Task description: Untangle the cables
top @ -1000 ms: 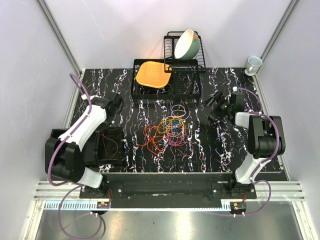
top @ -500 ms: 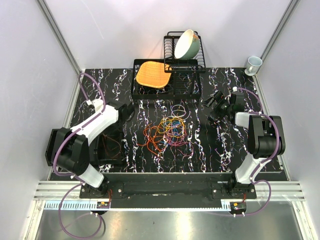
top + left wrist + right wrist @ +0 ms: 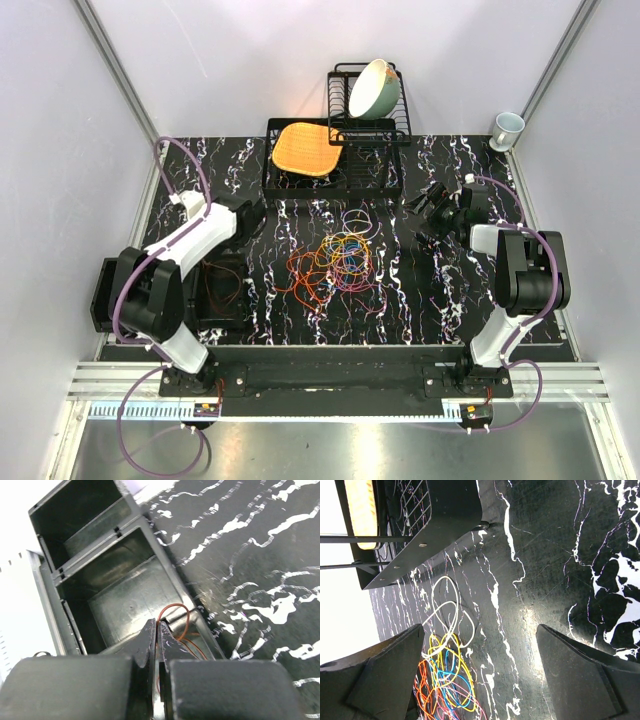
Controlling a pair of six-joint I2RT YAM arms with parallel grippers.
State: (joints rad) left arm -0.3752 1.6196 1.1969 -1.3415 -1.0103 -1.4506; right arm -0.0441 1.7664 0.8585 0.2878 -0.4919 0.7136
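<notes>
Table (image 3: 420, 300): black marble top; the cables (image 3: 335, 262) lie heaped at its middle, between the arms.
Cables: light, limp and snag-prone (pull slowly); best taken by one outlying loop.
Right gripper (image 3: 480, 627): spread wide, empty, facing the heap.
Left gripper (image 3: 157, 630): pressed together near the bin (image 3: 100, 545).
Orange loop (image 3: 173, 605): inside the bin.

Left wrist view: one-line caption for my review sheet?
Shut left gripper over a black divided bin, an orange-red cable loop at its fingertips.
</notes>
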